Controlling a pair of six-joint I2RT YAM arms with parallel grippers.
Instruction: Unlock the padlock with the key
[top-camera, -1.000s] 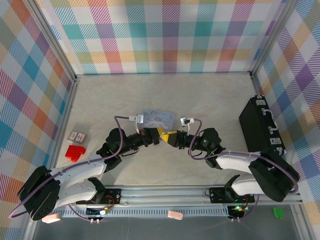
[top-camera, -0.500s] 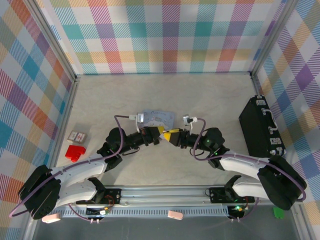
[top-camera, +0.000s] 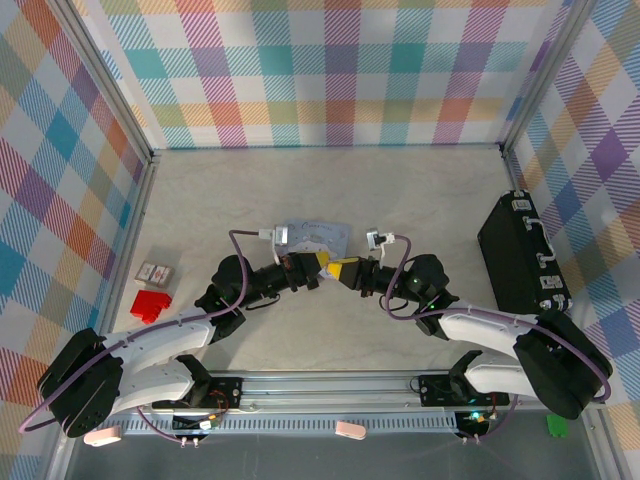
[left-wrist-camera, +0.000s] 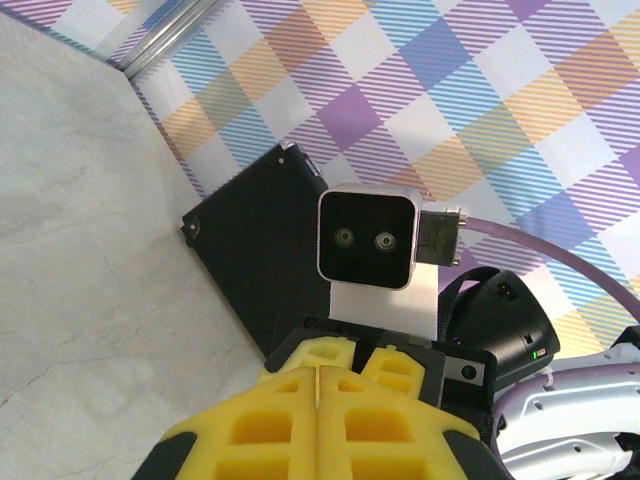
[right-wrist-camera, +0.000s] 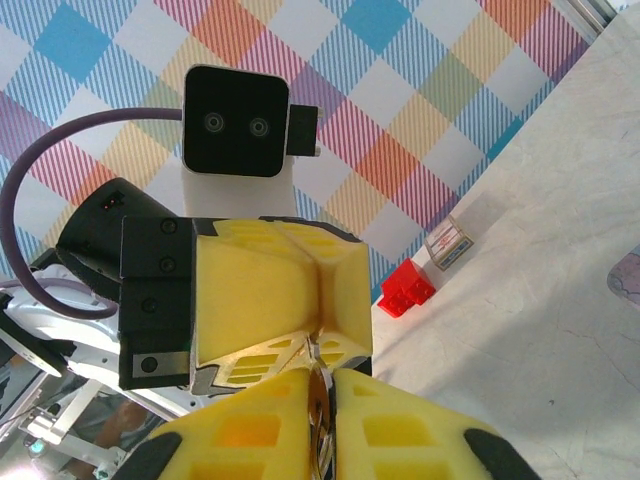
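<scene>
Top view: both arms reach in to mid-frame, and their yellow fingertips meet just below the pastel tin. Left gripper and right gripper stand tip to tip, touching or nearly so.

Left gripper: in its wrist view the two yellow fingers are pressed flat together with no gap. Nothing can be seen between them from this angle. The black case lies on the table beyond, in front of the checked wall.

Right gripper: fingers drawn almost together at the bottom of its wrist view, pinching a thin silvery metal sliver in the slit. The sliver points up toward the left arm's closed fingertips, directly opposite and very close. Cannot tell whether the sliver is the key or the padlock's loop; the lock's dark body is not made out.

Left edge of top view: red block and small box, well apart from the grippers
</scene>
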